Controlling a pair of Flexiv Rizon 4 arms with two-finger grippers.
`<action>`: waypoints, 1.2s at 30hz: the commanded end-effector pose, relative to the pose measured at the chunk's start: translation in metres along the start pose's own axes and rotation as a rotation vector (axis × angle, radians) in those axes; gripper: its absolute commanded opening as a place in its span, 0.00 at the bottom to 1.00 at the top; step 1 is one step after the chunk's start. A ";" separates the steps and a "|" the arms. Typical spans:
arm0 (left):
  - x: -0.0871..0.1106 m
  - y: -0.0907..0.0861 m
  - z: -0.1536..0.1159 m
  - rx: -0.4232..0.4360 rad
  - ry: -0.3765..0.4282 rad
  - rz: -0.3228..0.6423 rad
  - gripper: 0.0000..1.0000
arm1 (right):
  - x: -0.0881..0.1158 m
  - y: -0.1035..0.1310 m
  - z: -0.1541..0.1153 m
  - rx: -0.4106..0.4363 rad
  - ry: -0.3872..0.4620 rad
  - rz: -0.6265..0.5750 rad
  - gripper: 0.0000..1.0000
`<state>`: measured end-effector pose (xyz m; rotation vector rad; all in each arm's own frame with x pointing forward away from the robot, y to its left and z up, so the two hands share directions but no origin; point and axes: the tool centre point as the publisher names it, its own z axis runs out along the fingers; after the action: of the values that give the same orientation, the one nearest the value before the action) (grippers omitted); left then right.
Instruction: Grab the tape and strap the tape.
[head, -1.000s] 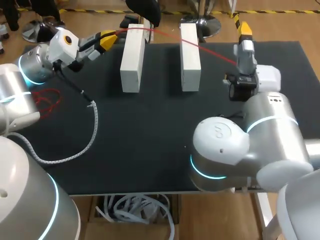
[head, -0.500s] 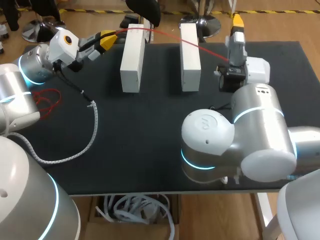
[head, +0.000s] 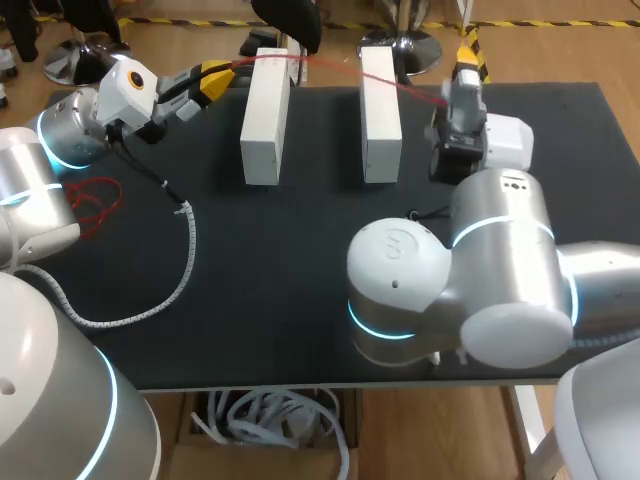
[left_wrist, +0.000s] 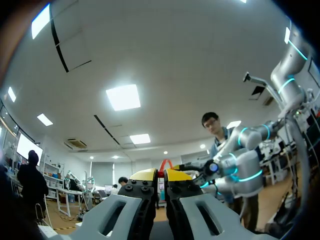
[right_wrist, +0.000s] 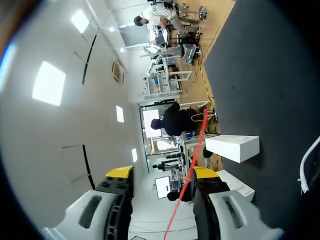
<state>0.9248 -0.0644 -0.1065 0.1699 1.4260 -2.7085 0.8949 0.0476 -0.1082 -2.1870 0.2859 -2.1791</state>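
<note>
A thin red tape (head: 330, 68) stretches across the far side of the black table (head: 300, 290), over two white blocks. My left gripper (head: 215, 78) holds one end at the far left. In the left wrist view its yellow tips (left_wrist: 161, 174) are pressed together with a bit of red between them. My right gripper (head: 465, 78) is at the tape's other end, beyond the right block. In the right wrist view the right gripper (right_wrist: 162, 172) has its fingers apart. The tape (right_wrist: 192, 172) runs between them, close against one finger.
Two upright white blocks (head: 265, 115) (head: 380, 110) stand side by side at the back; both blocks show beyond the right gripper. A loose red coil (head: 95, 200) lies at the left edge. A white spiral cable sleeve (head: 185, 250) curves over the left half.
My right arm has swung left and toward the far edge, bringing its gripper up to the red tape. The left arm and the tape's left end have not moved.
</note>
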 end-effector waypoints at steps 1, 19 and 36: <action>0.000 0.001 -0.001 0.003 0.001 0.001 0.00 | 0.003 -0.005 -0.005 -0.037 -0.007 0.003 0.61; 0.000 0.001 -0.001 0.003 0.001 0.001 0.00 | 0.007 -0.011 -0.012 -0.020 -0.005 0.019 0.47; 0.000 0.001 -0.001 0.003 0.001 0.001 0.00 | 0.003 -0.001 -0.020 -0.040 -0.019 0.018 0.41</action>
<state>0.9248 -0.0644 -0.1065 0.1699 1.4260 -2.7085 0.8764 0.0498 -0.1074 -2.2055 0.3461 -2.1653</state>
